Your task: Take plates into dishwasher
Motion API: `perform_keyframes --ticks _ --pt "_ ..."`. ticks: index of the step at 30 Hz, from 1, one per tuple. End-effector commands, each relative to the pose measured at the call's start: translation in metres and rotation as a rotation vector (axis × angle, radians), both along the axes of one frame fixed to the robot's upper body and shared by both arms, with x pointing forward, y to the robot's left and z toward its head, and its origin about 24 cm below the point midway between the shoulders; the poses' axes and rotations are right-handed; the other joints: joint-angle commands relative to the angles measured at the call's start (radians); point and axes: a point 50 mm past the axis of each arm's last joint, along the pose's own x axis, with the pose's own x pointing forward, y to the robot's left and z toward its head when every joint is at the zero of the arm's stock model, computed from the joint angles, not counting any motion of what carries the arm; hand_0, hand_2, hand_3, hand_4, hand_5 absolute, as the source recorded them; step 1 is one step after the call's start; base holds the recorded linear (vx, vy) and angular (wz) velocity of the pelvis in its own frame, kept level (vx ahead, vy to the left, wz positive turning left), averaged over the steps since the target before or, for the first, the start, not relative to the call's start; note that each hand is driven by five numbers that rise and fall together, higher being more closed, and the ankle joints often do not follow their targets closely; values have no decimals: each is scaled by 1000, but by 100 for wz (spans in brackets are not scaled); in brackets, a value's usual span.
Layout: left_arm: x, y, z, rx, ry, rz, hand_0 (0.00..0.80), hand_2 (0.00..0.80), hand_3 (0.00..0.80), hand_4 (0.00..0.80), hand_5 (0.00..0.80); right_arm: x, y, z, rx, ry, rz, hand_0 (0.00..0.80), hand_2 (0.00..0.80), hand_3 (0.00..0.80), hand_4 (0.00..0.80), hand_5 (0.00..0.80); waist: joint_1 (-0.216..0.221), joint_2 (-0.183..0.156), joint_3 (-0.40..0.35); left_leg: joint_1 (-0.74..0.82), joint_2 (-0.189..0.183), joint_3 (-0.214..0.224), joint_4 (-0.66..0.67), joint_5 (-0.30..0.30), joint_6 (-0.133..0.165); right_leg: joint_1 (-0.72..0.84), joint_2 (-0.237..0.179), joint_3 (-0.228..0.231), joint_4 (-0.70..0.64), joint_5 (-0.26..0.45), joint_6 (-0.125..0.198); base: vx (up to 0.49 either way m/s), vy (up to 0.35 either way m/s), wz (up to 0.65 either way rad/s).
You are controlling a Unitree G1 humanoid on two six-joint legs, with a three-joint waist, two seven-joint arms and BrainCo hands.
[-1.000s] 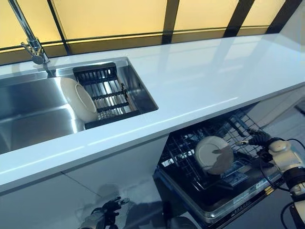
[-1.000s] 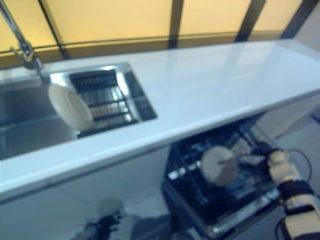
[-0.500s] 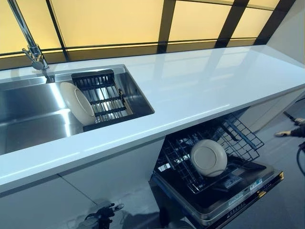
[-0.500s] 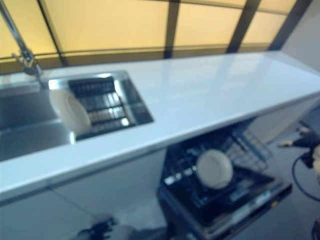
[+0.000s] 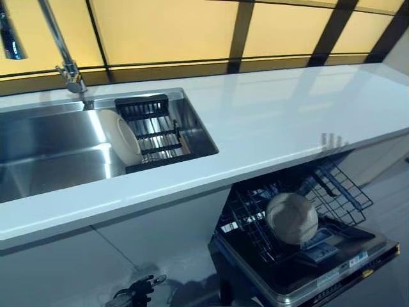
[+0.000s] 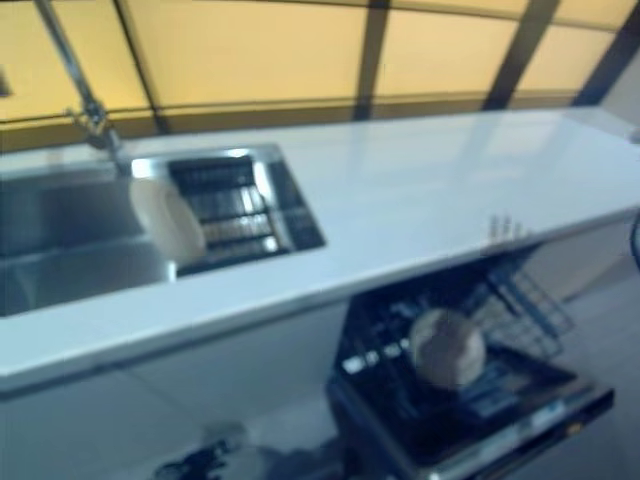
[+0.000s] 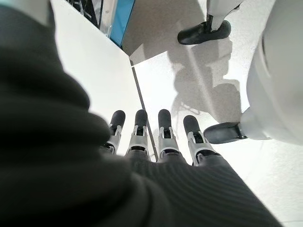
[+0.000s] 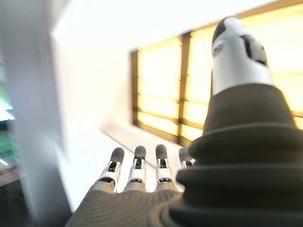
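Note:
A cream plate point(image 5: 121, 136) leans upright against the black dish rack point(image 5: 156, 131) in the steel sink point(image 5: 45, 147). A second cream plate point(image 5: 291, 218) stands in the lower wire rack point(image 5: 345, 192) of the open dishwasher under the counter; no hand touches it. My left hand point(image 5: 137, 291) hangs low near the floor, its fingers point(image 7: 163, 130) straight and empty in the left wrist view. My right hand point(image 8: 137, 177) shows only in the right wrist view, fingers point(image 8: 136, 163) straight, holding nothing, pointing toward the window.
The white counter point(image 5: 275, 121) runs across the view above the dishwasher. A faucet point(image 5: 64, 54) stands behind the sink. The dishwasher door point(image 5: 332, 275) lies folded down and juts out at the lower right. Yellow window panes line the back.
My right hand has drawn back from the plate in the dishwasher rack and left the eye views to the right. The plate stays in the rack. The camera has shifted.

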Motion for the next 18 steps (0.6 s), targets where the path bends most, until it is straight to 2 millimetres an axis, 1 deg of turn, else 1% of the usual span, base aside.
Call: perform_keyframes --ticks 1,2,4,6,7,11,15,18 --pt "20 10 10 19 -65 -3 0 0 0 0 0 -10 37 56 -280 -150 84 0 0 0 0 0 50 -46 42 -14 -33 -72 1 -15 52 46 -2 -32 3 -23 39 8 1 16" --pt "21 10 10 17 -68 -3 0 0 0 0 0 -7 55 64 -365 -145 134 0 0 0 0 0 58 -47 46 -21 -35 -80 1 -13 53 46 -3 -40 3 -24 40 1 -2 23" --pt "24 10 11 21 -74 2 0 0 0 0 0 -2 78 70 -446 -145 202 0 0 0 0 0 70 -50 53 -33 -37 -91 1 -9 54 43 -3 -51 3 -25 40 -11 -4 27" --pt "26 11 13 27 -85 8 0 0 0 0 0 1 96 73 -517 -141 251 0 0 0 0 0 81 -55 64 -45 -39 -101 1 -6 55 38 -2 -60 3 -25 38 -42 -9 24" --pt "29 12 14 28 -97 20 0 0 0 0 0 5 110 72 -600 -121 279 0 0 0 0 0 91 -59 75 -58 -41 -111 1 -1 56 34 -1 -68 3 -24 38 -58 -12 23" --pt "36 15 18 35 -129 45 0 0 0 0 0 14 133 69 -742 -85 300 0 0 0 0 0 116 -72 105 -94 -43 -126 1 12 56 18 -1 -97 3 -21 38 -72 -7 26" --pt "48 18 24 37 -168 71 0 0 0 0 0 21 158 65 -823 -62 339 0 0 0 0 0 134 -85 141 -137 -47 -138 1 29 55 -6 1 -121 3 -14 38 -103 5 24" --pt "50 20 26 33 -181 90 0 0 0 0 0 22 174 61 -876 -44 369 0 0 0 0 0 146 -90 160 -162 -52 -151 1 38 56 -18 1 -139 3 -11 38 -59 18 12"
